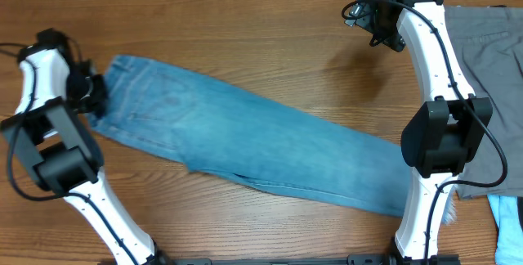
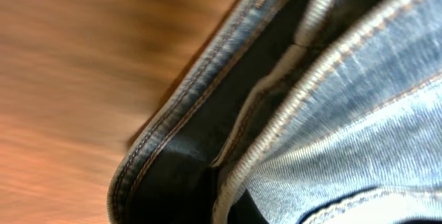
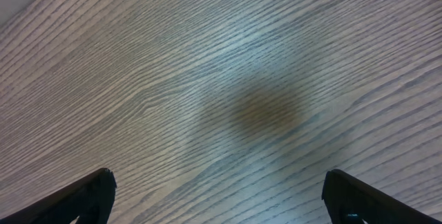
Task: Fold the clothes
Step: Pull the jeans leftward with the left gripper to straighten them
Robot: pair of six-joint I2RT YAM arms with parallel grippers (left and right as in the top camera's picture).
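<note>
The jeans [image 1: 245,146] lie full length, seemingly halved leg on leg, cross folds undone; left gripper [image 1: 92,95] at the waistband [image 2: 173,134], grip unclear, right gripper [image 3: 217,186] spread wide over the table [image 3: 221,58]

It looked like a robotics lab bench: two white arms [image 1: 431,52] stood mounted along one edge of a wood-grain table [image 1: 270,44]. Grey cloth [image 1: 490,69] lay heaped to the right of the right gripper [image 1: 359,15].

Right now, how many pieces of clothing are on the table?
3: jeans across the middle, a grey garment at the right edge, a light blue piece at the bottom-right corner, partly cut off. More may lie beyond the frame.
</note>
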